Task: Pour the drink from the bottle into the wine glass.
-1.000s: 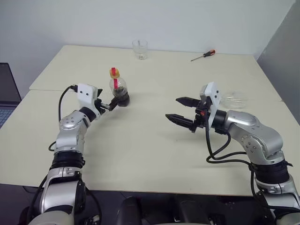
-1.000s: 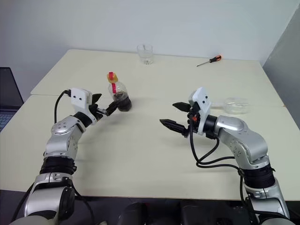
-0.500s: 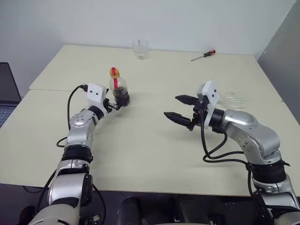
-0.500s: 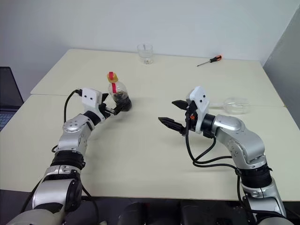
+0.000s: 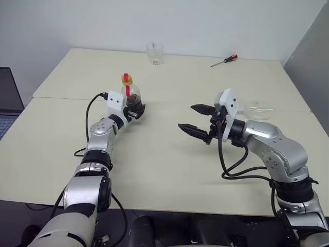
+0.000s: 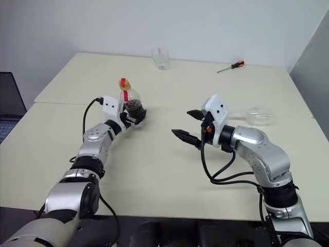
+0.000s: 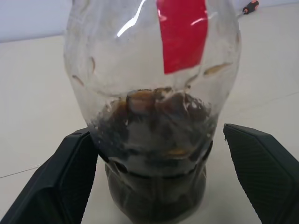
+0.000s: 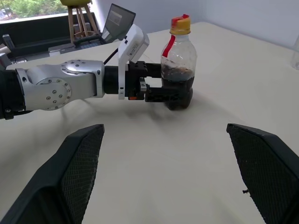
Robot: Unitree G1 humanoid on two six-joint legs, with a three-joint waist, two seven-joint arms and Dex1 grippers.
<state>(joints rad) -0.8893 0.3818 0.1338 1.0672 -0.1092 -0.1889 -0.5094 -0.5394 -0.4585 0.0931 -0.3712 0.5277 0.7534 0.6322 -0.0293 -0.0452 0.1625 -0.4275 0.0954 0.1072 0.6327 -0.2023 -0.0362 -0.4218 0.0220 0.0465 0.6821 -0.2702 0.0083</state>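
the left gripper stands released with the bottle between its fingers. clench low on the body, squarely, before lifting. the right gripper waits released, well apart.

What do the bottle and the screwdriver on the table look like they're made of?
The bottle looks like thin, glossy clear plastic: you can see through its wall, which shows bright glare streaks. The screwdriver seems to have a metal shaft and a red and black handle, probably plastic or rubber.

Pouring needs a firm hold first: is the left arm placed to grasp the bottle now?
Probably yes: the left gripper is open, one finger either side of the bottle, which stands upright with nothing between.
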